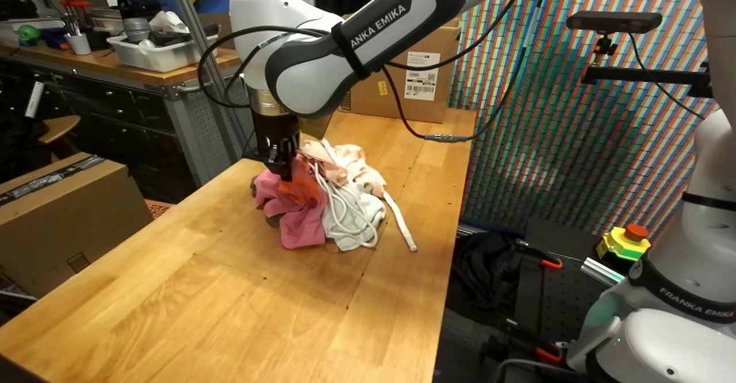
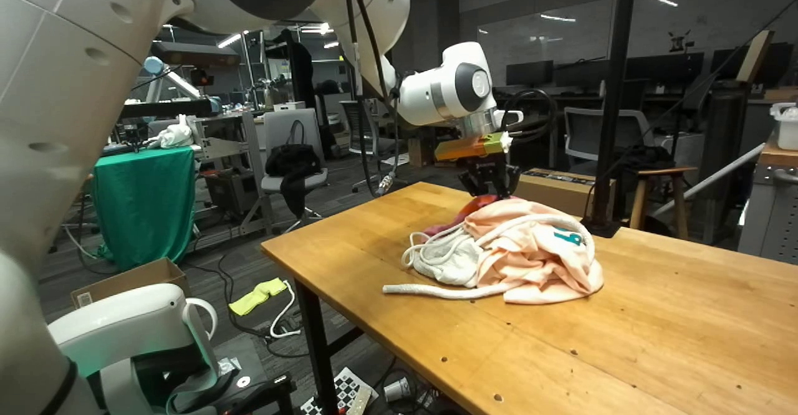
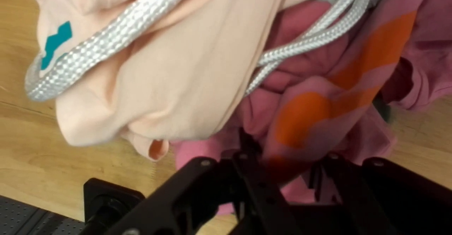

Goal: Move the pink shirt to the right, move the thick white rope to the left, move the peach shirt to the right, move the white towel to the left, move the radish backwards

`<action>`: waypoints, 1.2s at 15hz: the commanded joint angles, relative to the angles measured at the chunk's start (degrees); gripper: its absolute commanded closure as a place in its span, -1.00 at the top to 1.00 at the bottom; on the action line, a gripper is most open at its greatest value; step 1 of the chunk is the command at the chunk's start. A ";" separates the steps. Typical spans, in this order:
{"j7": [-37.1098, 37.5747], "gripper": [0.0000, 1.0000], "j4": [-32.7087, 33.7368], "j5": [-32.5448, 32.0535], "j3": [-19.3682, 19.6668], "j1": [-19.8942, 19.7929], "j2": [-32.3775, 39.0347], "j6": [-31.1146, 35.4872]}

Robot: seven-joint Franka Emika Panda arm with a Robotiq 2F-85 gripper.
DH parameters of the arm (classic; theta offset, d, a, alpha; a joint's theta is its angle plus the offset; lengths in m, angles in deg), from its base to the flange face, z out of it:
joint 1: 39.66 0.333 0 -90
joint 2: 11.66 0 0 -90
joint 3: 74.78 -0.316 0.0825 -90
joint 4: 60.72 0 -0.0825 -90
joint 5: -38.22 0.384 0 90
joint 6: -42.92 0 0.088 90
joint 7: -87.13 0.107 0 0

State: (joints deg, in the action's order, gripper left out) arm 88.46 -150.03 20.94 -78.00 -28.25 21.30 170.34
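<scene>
The pink shirt (image 1: 302,222), with orange stripes, lies crumpled on the table under my gripper (image 1: 283,173). In the wrist view my gripper (image 3: 282,168) has its jaws partly apart, and a fold of the pink shirt (image 3: 317,129) runs into the gap; whether the pads press on it is unclear. Beside it is the peach shirt (image 2: 530,268), which has a teal mark. Over that garment loops the thick white rope (image 3: 116,32), its end (image 1: 402,222) reaching out onto the table. The white towel (image 1: 345,222) lies bunched between the pink cloth and the rope's end. The radish is hidden or out of view.
Thin white string (image 2: 430,247) loops over the towel. A dark green bit (image 3: 383,108) peeks from under the pink shirt. A cardboard box (image 1: 397,89) stands at the table's end beyond the pile. By a table edge rises a black post (image 2: 614,103).
</scene>
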 commanded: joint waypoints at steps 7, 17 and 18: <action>0.11 -0.94 0.81 -2.04 1.32 1.07 -1.34 -1.86; 5.13 -0.96 0.96 -2.87 1.57 1.28 -10.48 -0.80; 5.66 -0.96 1.31 -3.13 1.56 1.35 -11.25 -1.20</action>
State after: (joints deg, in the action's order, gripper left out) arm 91.38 -149.13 19.39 -77.33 -28.06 13.02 169.76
